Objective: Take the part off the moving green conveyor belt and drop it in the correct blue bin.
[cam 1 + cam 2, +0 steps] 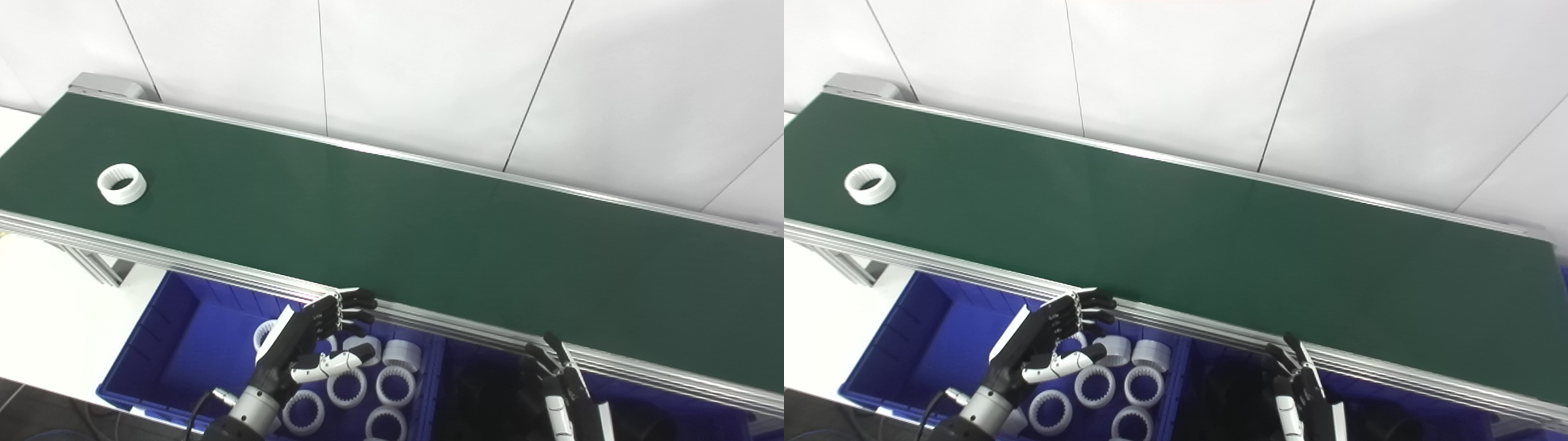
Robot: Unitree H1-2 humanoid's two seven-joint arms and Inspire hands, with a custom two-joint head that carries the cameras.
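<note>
A white toothed ring (122,183) lies on the green conveyor belt (392,226) near its far left end. My left hand (309,343) is open and empty, hovering over the left blue bin (165,343) just below the belt's near rail. My right hand (560,383) is open and empty, fingers up, below the rail at the lower right. Both hands are far from the ring. In the right eye view the ring (870,183) and the left hand (1047,340) show the same way.
The left blue bin holds several white toothed rings (346,386). A second bin (490,392) to its right looks dark inside. The belt's aluminium rail (429,321) runs between the hands and the belt. A white wall stands behind.
</note>
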